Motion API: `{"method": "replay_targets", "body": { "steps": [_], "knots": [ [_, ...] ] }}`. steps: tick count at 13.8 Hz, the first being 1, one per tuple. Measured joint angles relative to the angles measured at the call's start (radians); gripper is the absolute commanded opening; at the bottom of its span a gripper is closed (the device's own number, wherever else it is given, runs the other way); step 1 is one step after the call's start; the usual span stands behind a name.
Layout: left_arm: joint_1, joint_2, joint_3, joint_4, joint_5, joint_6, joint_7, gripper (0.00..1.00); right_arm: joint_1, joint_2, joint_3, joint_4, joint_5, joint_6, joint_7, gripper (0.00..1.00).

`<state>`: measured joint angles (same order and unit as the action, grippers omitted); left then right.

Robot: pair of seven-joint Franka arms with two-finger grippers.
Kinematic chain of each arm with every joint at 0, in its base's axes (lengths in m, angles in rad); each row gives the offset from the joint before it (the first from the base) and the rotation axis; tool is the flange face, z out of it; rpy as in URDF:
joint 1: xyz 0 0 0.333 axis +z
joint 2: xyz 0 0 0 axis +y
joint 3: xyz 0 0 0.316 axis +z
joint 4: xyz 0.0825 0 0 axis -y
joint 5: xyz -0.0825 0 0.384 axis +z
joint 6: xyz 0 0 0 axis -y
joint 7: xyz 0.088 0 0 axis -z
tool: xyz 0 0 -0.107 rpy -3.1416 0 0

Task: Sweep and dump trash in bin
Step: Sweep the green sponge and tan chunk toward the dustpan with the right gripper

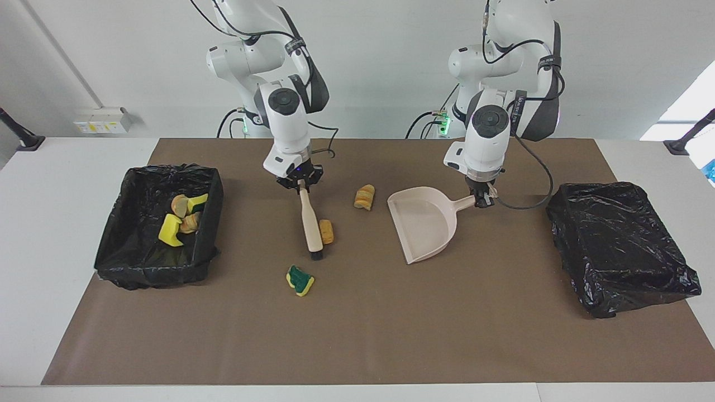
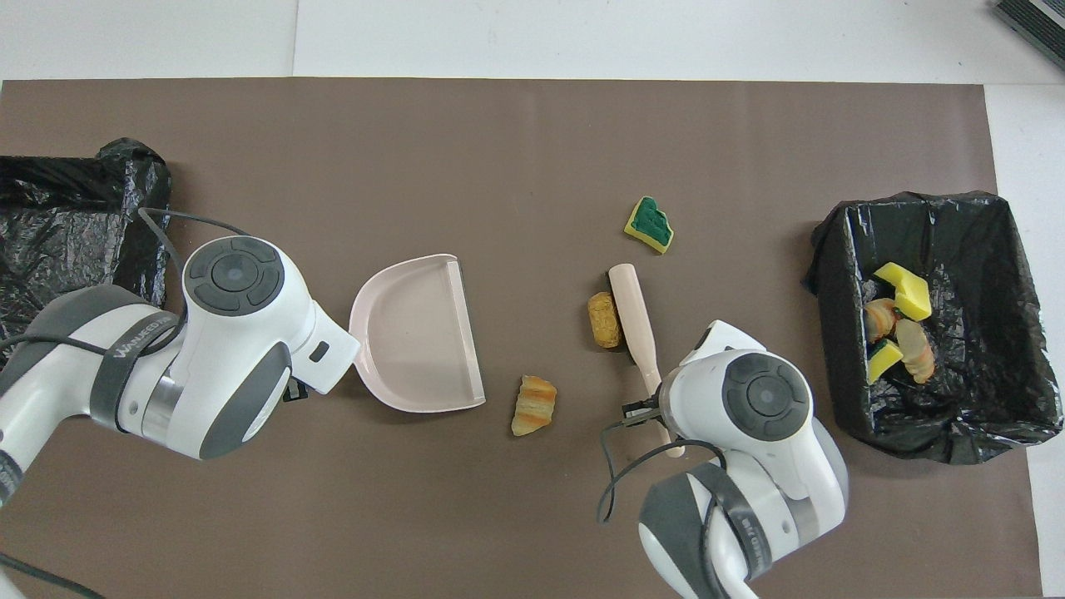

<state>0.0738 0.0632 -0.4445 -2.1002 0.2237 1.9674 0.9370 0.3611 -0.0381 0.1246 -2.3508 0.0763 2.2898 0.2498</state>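
Found the right hand (image 1: 300, 183) clamped together on the end of the brush (image 1: 310, 223) handle, upper centre of the facing frame, with the bristles down on the worktop (image 1: 363, 335) and touching a tan bread lump (image 1: 326, 231). Noted the left hand (image 1: 484, 199) shut tight on the dustpan (image 1: 424, 220) handle, with the pan's mouth turned toward that lump but well apart from it.

Counted three scraps loose: the lump at mid-frame, a striped bread lump (image 1: 365, 196) higher up near the pan, and a green-backed sponge piece (image 1: 300, 280) just below the brush tip. Spotted four more in the black-lined bin (image 1: 204, 234) at the right arm's end (a second lined bin (image 1: 614, 245) sat at the left arm's end).

Judged the scraps light and soft, apt to roll or skip off the bristles, so better pushed low and slow than pinched. Reckoned brush and pan stiff and light, best gripped at the handle ends.
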Motion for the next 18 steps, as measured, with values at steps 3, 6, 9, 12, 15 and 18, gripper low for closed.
{"method": "replay_targets", "body": {
  "steps": [3,6,9,12,15,18],
  "knots": [
    [0.0,0.0,0.0,0.0,0.0,0.0,-0.005,0.0,0.019,0.016,-0.001,0.053,0.006,-0.02,0.05,0.0],
    [0.0,0.0,0.0,-0.001,0.0,0.0,-0.007,0.0,-0.031,0.02,-0.013,0.131,-0.034,-0.106,0.001,0.0],
    [0.0,0.0,0.0,-0.001,0.0,0.0,-0.011,0.0,-0.151,0.042,-0.017,0.18,-0.16,-0.105,-0.144,0.0],
    [0.0,0.0,0.0,-0.001,0.0,0.0,-0.013,0.0,-0.267,0.137,-0.021,0.242,-0.237,-0.057,-0.302,0.0],
    [0.0,0.0,0.0,-0.002,0.0,0.0,-0.013,0.0,-0.28,0.243,-0.017,0.327,-0.314,-0.043,-0.313,0.0],
    [0.0,0.0,0.0,-0.002,0.0,0.0,-0.013,0.0,-0.22,0.261,-0.002,0.335,-0.318,-0.062,-0.315,0.0]
  ]
}}
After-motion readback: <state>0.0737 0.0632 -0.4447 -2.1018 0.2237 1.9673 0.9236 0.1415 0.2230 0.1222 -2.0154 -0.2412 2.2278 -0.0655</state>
